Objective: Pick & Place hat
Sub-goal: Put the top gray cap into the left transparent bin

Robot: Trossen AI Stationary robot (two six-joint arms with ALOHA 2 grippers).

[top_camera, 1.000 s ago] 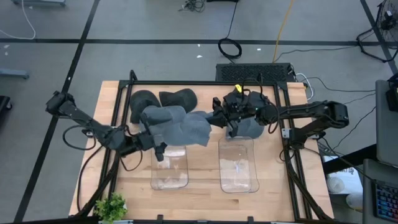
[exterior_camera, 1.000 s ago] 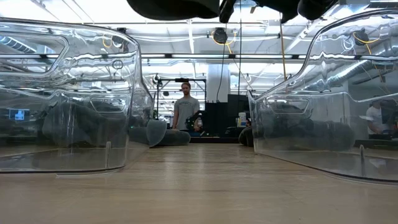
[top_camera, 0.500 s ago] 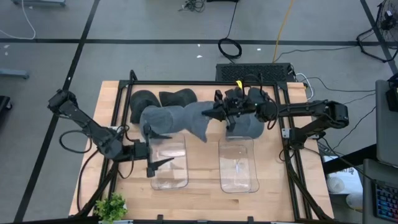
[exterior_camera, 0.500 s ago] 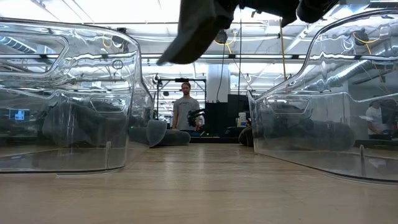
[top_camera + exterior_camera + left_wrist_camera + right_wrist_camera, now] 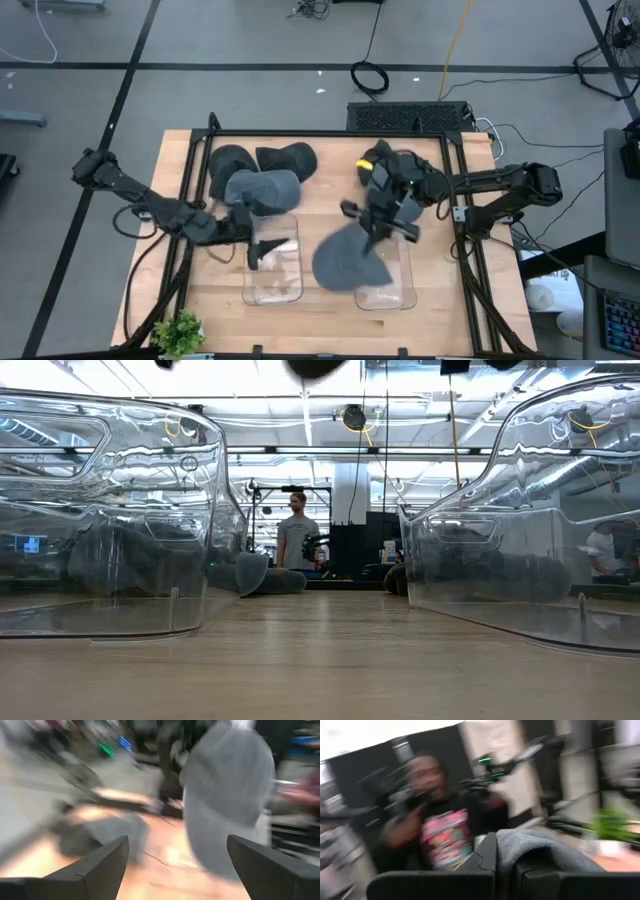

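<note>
**Grey hat hangs high between the bins, not ready to drop**

On the wooden desk [image 5: 320, 300] the job is at the carry-and-place step. The right pincer [image 5: 378, 228] is clamped on a grey hat [image 5: 347, 264], which hangs mostly over the gap to the left of the right clear bin [image 5: 395, 285]. To my eye the next move is to bring the open left pincer to the hat. The left pincer [image 5: 262, 250] stands wide open, holding nothing, over the left clear bin [image 5: 275, 275], just beside another grey hat [image 5: 262, 190]; two darker hats [image 5: 262, 158] lie behind.

Only the high view shows the hat-to-bin relation. The low view gives bin walls and a distant person [image 5: 298, 540]. The right wrist view shows grey cloth [image 5: 540, 847] pinched between its fingers.
</note>
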